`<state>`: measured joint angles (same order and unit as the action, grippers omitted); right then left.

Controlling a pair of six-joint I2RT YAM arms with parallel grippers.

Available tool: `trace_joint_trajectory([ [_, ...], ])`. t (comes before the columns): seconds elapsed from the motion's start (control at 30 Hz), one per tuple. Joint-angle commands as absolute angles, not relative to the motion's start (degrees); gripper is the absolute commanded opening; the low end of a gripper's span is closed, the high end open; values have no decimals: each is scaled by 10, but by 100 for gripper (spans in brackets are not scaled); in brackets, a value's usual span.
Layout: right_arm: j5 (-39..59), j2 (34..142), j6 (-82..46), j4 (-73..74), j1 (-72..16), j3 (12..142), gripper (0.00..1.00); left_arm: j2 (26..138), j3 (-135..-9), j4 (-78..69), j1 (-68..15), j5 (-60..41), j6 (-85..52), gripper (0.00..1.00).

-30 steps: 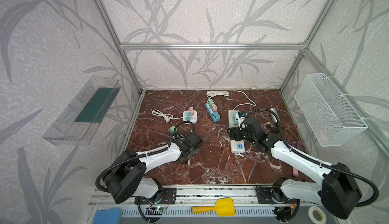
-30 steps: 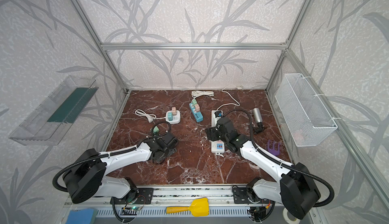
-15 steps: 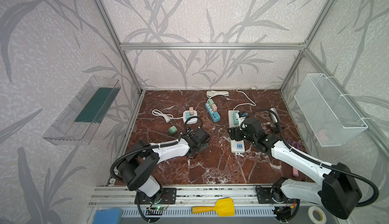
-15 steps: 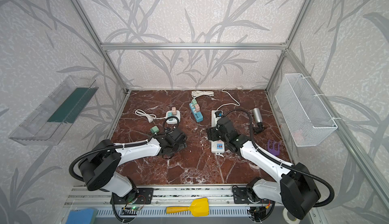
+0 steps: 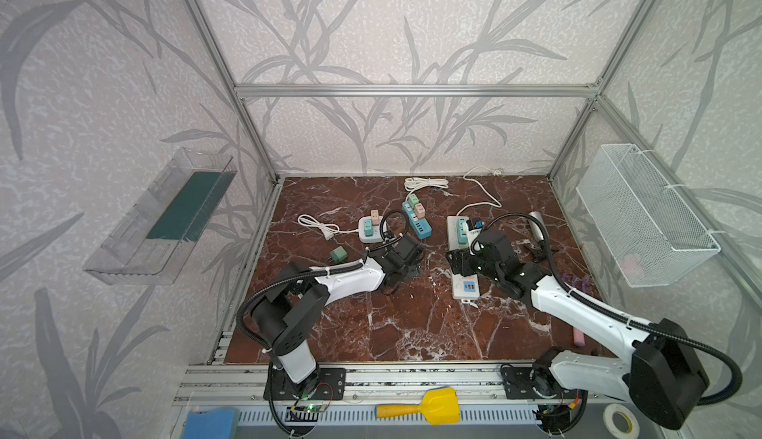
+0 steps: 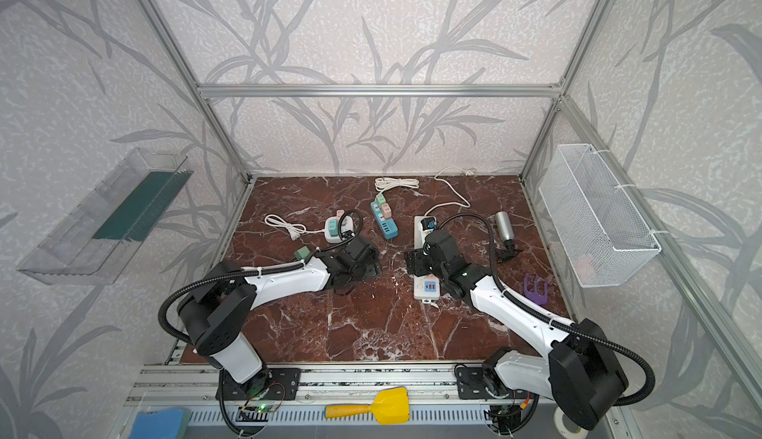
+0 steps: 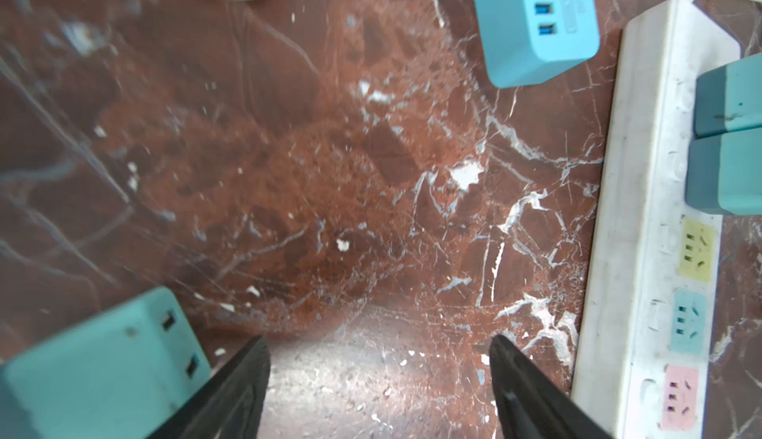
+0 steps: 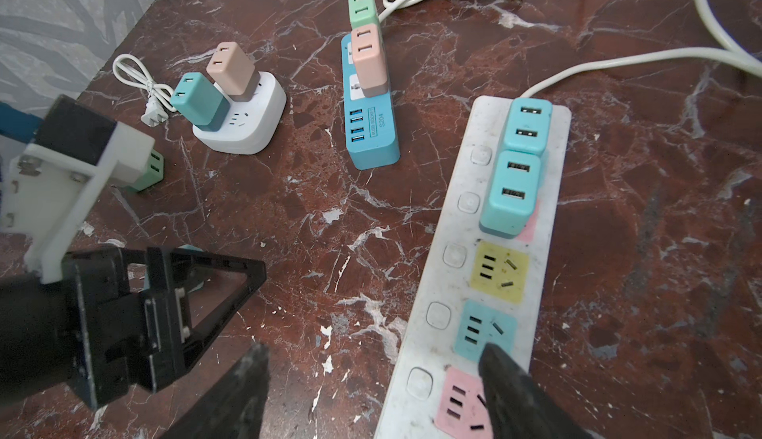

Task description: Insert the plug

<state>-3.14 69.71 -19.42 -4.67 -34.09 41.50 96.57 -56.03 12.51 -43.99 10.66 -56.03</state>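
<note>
Risk here lies in a knocked plug or a shoved strip. In both top views the left gripper (image 5: pixel 402 276) and right gripper (image 5: pixel 457 266) hang low over the marble floor (image 5: pixel 371 325), near each other, the right one above the white power strip (image 5: pixel 457 290). A green charger plug (image 5: pixel 339 255) lies loose beside the left forearm, well apart from the jaws. In the left wrist view the left gripper's jaws stand wide and empty. A teal charger plug (image 7: pixel 99 362) lies on its side just outside one finger (image 7: pixel 243 391), not between the two. Closing here would probably catch nothing, and a sideways move could push it away. In the right wrist view the right gripper is likewise wide and holds nothing, with one fingertip (image 8: pixel 507 375) over the strip's free blue socket (image 8: pixel 484 327). Dropping further could nudge the strip, shift its sockets, or bump the left gripper alongside. Which loose plug is meant I cannot tell.
</note>
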Motion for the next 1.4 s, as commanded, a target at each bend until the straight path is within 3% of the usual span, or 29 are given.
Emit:
trace_joint_trajectory([
  [0.0, -40, 691, -187, -51, -344, 420, 79, 916, -573, 156, -429, 149, -470, 84],
  [0.17, -37, 691, -187, -48, -345, 418, 79, 876, -573, 221, -383, 129, -393, 95],
  [0.33, -33, 699, -185, -51, -347, 423, 80, 876, -533, 218, -296, -3, -371, 96],
  [0.6, -38, 701, -180, -51, -350, 424, 81, 923, -511, 192, -292, -87, -348, 92],
  [1.0, -41, 703, -183, -50, -351, 424, 81, 890, -508, 250, -360, -15, -398, 91],
  [1.37, -46, 697, -183, -52, -351, 422, 81, 933, -582, 372, -376, 92, -377, 86],
])
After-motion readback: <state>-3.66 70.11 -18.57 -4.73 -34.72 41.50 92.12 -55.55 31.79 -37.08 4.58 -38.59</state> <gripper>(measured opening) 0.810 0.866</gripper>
